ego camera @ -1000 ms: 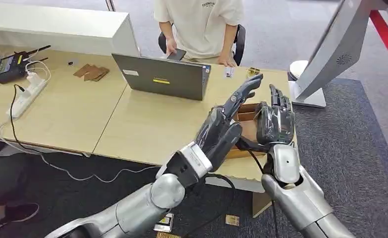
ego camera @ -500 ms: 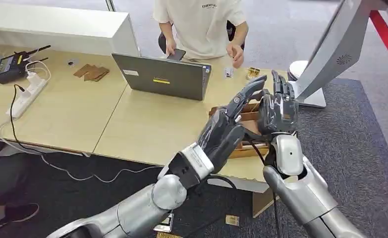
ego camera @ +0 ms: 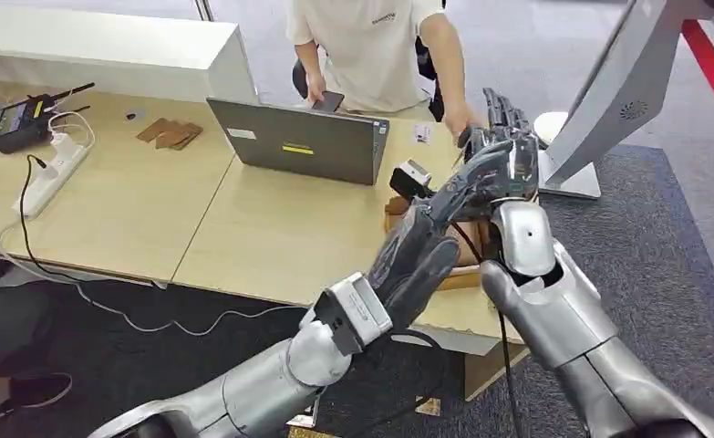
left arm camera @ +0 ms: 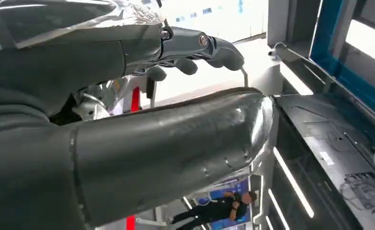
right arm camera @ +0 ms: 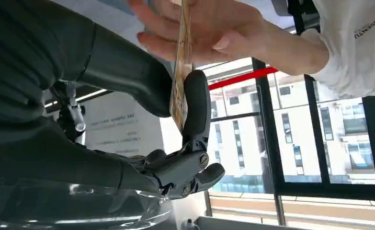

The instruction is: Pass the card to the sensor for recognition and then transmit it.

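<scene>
Thin patterned card [right arm camera: 181, 72] pinched between right hand [right arm camera: 128, 96] thumb and finger.
Person's hand [right arm camera: 199, 28] touches the card; left hand [ego camera: 426, 246] appears empty, fingers extended.

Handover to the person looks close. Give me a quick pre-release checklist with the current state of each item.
1. Card pinched between the right hand thumb and fingers: ok.
2. Person's hand at the card, on both its faces: ok.
3. Person's grip firm enough to take it: cannot tell.
4. Left hand holds nothing, fingers extended: ok.
5. Left hand apart from the right hand: cannot tell; they overlap in the head view.
6. Sensor recognition done: cannot tell.
</scene>
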